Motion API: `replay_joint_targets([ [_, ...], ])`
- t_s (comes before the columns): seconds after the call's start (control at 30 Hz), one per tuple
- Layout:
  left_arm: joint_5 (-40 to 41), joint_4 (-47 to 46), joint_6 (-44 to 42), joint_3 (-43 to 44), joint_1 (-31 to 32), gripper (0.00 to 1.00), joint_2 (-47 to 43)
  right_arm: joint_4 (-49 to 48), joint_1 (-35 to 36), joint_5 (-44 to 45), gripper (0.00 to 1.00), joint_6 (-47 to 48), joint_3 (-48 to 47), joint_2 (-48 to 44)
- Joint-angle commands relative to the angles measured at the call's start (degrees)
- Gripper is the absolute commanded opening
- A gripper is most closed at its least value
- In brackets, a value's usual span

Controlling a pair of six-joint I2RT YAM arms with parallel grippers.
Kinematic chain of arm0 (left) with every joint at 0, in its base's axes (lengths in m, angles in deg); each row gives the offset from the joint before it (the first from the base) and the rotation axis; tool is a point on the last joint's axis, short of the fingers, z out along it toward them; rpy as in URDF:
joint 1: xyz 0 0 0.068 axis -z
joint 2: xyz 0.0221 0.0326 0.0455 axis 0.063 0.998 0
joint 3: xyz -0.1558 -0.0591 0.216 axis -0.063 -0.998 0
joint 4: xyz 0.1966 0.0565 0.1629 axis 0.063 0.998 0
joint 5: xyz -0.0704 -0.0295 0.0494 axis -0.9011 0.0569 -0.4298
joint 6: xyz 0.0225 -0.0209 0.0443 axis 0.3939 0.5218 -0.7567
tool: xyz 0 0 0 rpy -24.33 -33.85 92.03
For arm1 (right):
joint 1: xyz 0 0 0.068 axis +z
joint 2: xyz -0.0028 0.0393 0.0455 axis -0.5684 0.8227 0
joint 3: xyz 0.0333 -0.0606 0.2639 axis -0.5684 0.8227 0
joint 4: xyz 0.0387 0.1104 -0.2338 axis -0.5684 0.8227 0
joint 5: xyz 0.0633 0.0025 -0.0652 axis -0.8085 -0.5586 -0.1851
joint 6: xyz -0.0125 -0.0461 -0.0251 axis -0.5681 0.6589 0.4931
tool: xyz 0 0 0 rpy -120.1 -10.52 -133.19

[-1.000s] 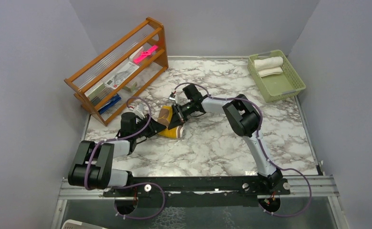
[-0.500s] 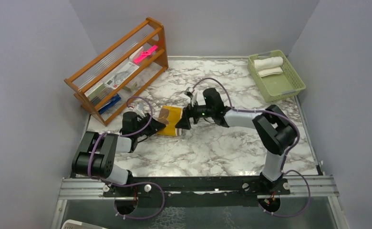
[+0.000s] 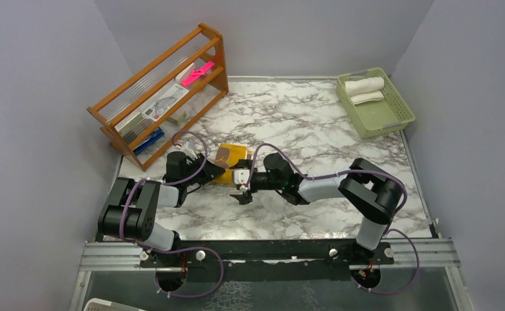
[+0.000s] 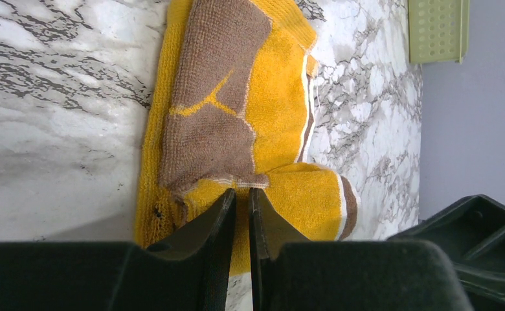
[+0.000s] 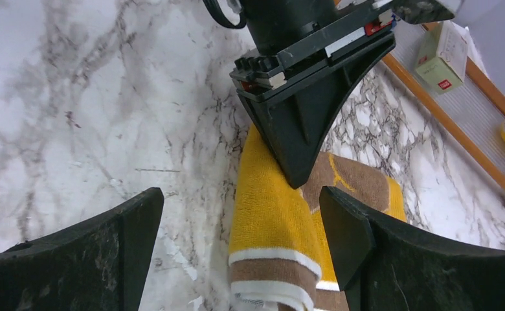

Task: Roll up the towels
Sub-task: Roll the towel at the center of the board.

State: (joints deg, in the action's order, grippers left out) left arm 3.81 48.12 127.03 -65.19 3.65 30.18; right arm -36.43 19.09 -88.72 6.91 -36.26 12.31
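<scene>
The mustard-yellow towel (image 3: 234,154) lies left of the table's middle, brown printed face (image 4: 214,97) up, with its near end curled into a partial roll (image 5: 282,227). My left gripper (image 3: 216,170) comes in from the left and is shut on the towel's folded edge (image 4: 242,189). My right gripper (image 3: 242,189) hovers just in front of the rolled end, open wide, and nothing sits between its fingers (image 5: 240,197). A cream-white towel (image 3: 364,85) sits rolled in the green basket (image 3: 395,118).
A wooden rack (image 3: 159,91) with small items stands at the back left, close behind the left arm. The green basket is at the back right corner. Grey walls close in three sides of the marble table (image 3: 314,207).
My right gripper let go of the yellow towel, opened wide and rose a little, turning almost on the spot. The left gripper kept its hold.
</scene>
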Motion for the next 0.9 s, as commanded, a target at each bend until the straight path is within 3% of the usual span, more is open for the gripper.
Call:
replay_joint_targets([
  [0.0, 4.1, 4.3, -2.9, -0.6, 0.0, 0.18, 1.5, 2.8, 2.2, 9.2, 0.88, 10.9, -3.7, 4.3],
  [0.43, 4.0, 7.7, -3.5, 1.1, 0.1, 0.18, -1.3, 15.4, 2.9, 16.9, 0.59, 10.9, -10.4, 10.2],
  [0.53, 4.2, 9.4, -3.8, 2.0, 0.0, 0.18, -2.4, 18.4, 2.9, 17.1, 0.38, 9.7, -12.0, 10.9],
  [0.57, 4.2, 10.0, -3.9, 2.5, 0.0, 0.18, -3.1, 19.7, 2.9, 17.2, 0.27, 8.9, -12.7, 11.0],
  [0.6, 4.1, 11.0, -4.0, 3.1, -0.2, 0.18, -3.8, 21.3, 2.9, 17.6, 0.07, 7.3, -13.7, 11.4],
  [0.63, 4.0, 12.2, -4.1, 3.8, -0.4, 0.18, -5.0, 24.0, 2.8, 17.6, 0.02, 5.4, -15.4, 11.9],
  [0.77, 4.9, 20.6, -5.2, 8.2, -1.5, 0.20, -11.8, 30.9, 2.5, 14.1, 0.01, -2.5, -18.9, 12.2],
  [0.87, 7.9, 29.4, -7.6, 12.3, -1.9, 0.23, -18.3, 25.9, 1.5, 13.4, 0.01, -14.4, -16.2, 9.1],
])
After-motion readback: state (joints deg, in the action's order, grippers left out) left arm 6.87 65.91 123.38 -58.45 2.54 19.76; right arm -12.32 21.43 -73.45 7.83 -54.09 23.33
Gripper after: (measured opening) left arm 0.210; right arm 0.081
